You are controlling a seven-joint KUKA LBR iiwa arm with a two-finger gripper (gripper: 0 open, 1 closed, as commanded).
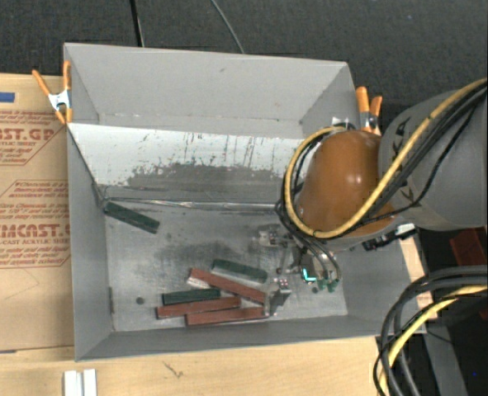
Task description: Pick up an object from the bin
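Camera view: gripper [278,294], perhaps in contact, at reddish-brown bars [206,307].

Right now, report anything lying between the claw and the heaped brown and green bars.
Nothing visible does. The claw sits at the right end of the heap, beside the nearest brown bar; the lone green bar lies far off at left.

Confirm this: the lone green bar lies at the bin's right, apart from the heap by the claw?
Not quite. The camera view shows the lone green bar at the left of the bin, not right; it does lie apart from the heap by the claw.
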